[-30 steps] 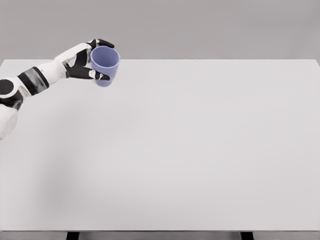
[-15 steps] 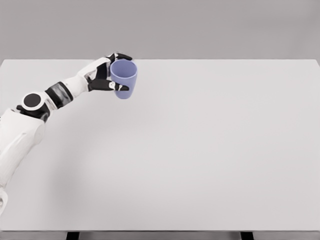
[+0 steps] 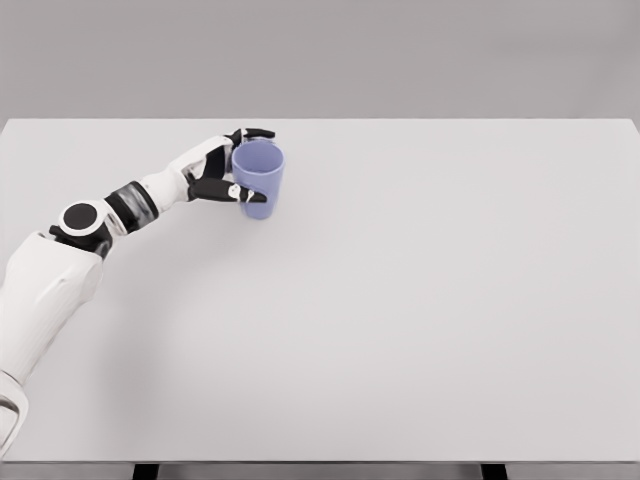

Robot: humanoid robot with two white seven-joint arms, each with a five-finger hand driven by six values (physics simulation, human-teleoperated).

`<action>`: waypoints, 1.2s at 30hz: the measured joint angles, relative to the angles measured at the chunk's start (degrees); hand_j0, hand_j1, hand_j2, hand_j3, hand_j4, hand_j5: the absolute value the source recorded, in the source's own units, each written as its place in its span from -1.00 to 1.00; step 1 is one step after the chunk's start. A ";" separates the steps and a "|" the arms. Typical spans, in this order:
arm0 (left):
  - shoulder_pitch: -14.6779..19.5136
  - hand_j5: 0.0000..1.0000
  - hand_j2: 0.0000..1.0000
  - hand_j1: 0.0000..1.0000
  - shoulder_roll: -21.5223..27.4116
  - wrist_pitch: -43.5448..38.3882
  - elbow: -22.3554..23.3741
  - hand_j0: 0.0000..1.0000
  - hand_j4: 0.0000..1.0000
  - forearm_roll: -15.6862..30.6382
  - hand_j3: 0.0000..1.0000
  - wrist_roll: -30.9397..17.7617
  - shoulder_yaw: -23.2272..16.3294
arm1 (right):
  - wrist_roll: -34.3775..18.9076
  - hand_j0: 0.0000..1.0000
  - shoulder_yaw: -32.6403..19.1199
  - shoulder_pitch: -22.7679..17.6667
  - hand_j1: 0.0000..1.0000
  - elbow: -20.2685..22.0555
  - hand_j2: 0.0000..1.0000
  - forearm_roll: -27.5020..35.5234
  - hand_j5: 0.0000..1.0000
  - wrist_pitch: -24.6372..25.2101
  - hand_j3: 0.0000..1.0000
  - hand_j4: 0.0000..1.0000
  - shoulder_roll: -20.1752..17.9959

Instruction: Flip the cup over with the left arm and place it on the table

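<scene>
Nearest the camera the bench (image 3: 400, 340) lies bare and pale; the left arm comes in from the lower left and reaches toward the far left part of the top; at its end the left hand (image 3: 222, 170) has its fingers (image 3: 243, 193) wrapped round the side of the cup (image 3: 260, 178), thumb below and a fingertip over the far rim. The cup is lilac, mouth up, about upright, near the back edge; whether its base touches the bench I cannot tell. It looks like a light, rigid plastic tumbler with smooth, possibly slippery walls; a mid-wall grip suits it; squeezing hard seems unnecessary. The right arm is out of view.
</scene>
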State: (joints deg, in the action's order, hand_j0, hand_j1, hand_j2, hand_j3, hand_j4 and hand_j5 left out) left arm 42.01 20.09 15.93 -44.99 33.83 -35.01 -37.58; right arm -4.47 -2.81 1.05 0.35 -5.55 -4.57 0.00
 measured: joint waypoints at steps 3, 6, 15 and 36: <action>0.00 1.00 1.00 1.00 0.01 0.31 -0.05 1.00 1.00 -0.19 1.00 0.01 -0.04 | 0.00 1.00 0.00 0.00 1.00 0.00 1.00 0.00 1.00 0.00 1.00 1.00 0.00; 0.00 1.00 1.00 1.00 0.02 0.44 -0.15 1.00 1.00 -0.21 1.00 0.01 -0.03 | 0.00 1.00 0.00 0.00 1.00 0.00 1.00 0.00 1.00 0.00 1.00 1.00 0.00; 0.35 1.00 1.00 1.00 0.93 0.73 -0.79 1.00 1.00 -0.01 1.00 0.01 -0.03 | 0.00 1.00 0.00 0.09 1.00 0.00 1.00 0.00 1.00 0.00 1.00 1.00 0.00; -1.32 1.00 1.00 1.00 19.90 7.56 -11.27 1.00 1.00 -0.06 1.00 0.00 0.43 | 0.00 1.00 0.00 0.00 1.00 0.00 1.00 0.00 1.00 0.00 1.00 1.00 0.00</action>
State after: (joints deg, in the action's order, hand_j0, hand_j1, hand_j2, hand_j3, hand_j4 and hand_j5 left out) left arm 40.69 40.00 23.49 -56.26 33.77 -35.01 -37.15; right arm -4.47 -2.81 1.05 0.35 -5.55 -4.57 0.00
